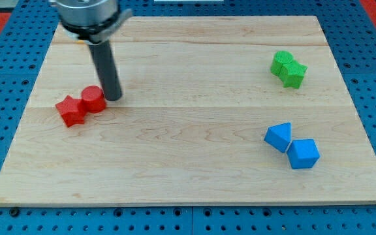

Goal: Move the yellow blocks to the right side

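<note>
My tip (pixel 114 98) rests on the board at the view's left, just right of a red cylinder (pixel 93 99) and close to touching it. A red star-shaped block (pixel 71 110) sits against the cylinder's left side. No yellow block shows in full. Only a small yellowish sliver (pixel 79 40) peeks out beside the arm's housing at the view's top left, and the arm hides whatever else is there.
Two green blocks (pixel 281 62) (pixel 294 74) sit touching at the view's upper right. A blue wedge-like block (pixel 279 136) and a blue cube (pixel 303 154) sit touching at the lower right. The wooden board (pixel 188 176) lies on a blue pegboard.
</note>
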